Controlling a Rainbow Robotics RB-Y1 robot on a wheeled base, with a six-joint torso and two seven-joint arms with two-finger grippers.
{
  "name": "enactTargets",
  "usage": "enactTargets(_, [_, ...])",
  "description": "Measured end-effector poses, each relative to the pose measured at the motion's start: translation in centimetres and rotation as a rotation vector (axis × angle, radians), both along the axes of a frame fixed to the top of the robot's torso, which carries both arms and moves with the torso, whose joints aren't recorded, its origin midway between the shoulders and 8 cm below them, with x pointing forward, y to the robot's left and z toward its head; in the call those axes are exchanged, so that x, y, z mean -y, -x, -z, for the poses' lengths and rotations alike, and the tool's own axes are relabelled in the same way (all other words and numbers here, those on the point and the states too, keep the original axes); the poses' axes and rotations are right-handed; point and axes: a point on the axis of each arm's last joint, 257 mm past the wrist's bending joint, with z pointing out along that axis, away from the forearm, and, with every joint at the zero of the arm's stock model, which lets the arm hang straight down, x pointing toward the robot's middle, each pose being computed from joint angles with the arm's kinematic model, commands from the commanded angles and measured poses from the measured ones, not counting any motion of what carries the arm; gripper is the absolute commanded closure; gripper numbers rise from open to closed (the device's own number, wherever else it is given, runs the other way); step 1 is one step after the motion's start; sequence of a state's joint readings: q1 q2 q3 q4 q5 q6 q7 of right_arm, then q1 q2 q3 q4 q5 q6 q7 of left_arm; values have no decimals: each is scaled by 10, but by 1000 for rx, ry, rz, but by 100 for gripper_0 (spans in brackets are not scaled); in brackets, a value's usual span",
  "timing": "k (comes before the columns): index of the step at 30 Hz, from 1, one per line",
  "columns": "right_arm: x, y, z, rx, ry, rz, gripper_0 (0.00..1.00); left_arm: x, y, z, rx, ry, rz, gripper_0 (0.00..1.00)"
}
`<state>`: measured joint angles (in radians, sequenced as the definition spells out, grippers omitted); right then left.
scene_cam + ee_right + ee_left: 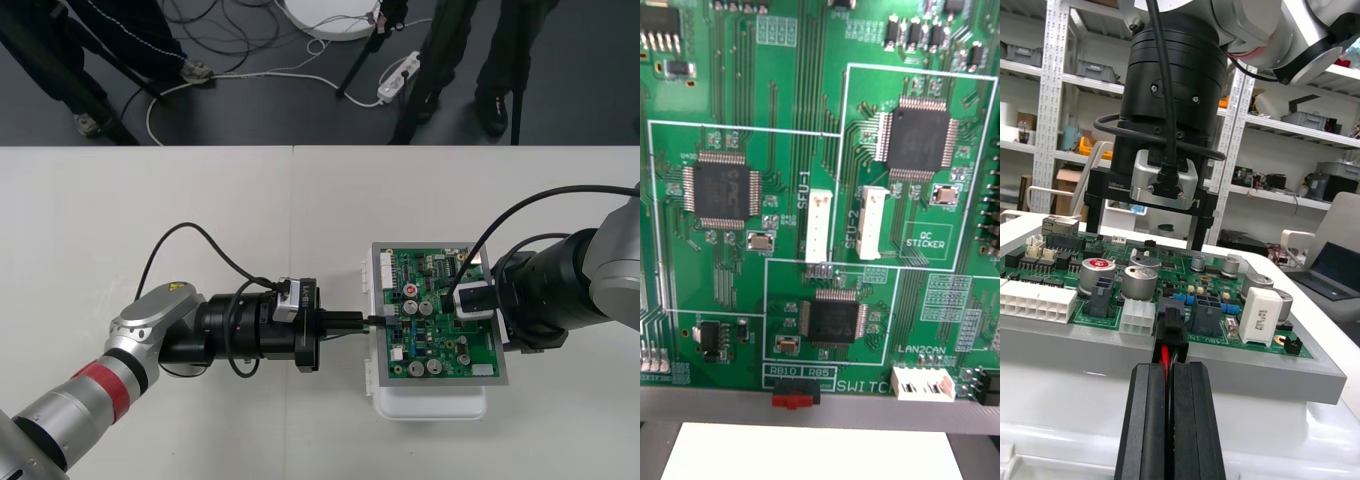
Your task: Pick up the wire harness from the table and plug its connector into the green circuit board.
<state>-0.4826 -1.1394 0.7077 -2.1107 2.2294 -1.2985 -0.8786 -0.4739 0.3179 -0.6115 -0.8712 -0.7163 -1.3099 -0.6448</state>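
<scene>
While the left gripper [1171, 369] is clenched on the harness [1169, 341], the step in hand looks like the insertion itself: pushing the plug [1171, 327] into the board [425, 345].

Seen from above, the left arm reaches in from 9 o'clock of the board. Its fingers are closed together and point toward 3 o'clock, with their tips at the board's 9 o'clock edge. From the left wrist, the two black fingers press side by side with red and black wires [1163, 354] pinched between them. The small black plug sticks out just past the fingertips and sits against the board's near edge. Whether it is fully seated cannot be told.

The right gripper [1147, 229] hangs just off the board's 3 o'clock edge, pointing down. Its fingers stand wide apart, released, with nothing between them. Whether their tips touch the board cannot be told; it may be there to steady it. The board sits on a white base [430, 402] on the table [200, 200].

Judging by this, the pick-up is done and the task is near its end. The next move is to open the left fingers and let go of the harness. The fingers then need only back away toward 9 o'clock without dragging the wires.
</scene>
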Motion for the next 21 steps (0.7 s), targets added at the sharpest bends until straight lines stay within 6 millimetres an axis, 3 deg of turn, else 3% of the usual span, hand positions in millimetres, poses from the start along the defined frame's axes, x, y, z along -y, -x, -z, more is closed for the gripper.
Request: enactTargets(21, [-2,0,0,-1,-5,0,0,8,-1,-1,-5,6,-10,100])
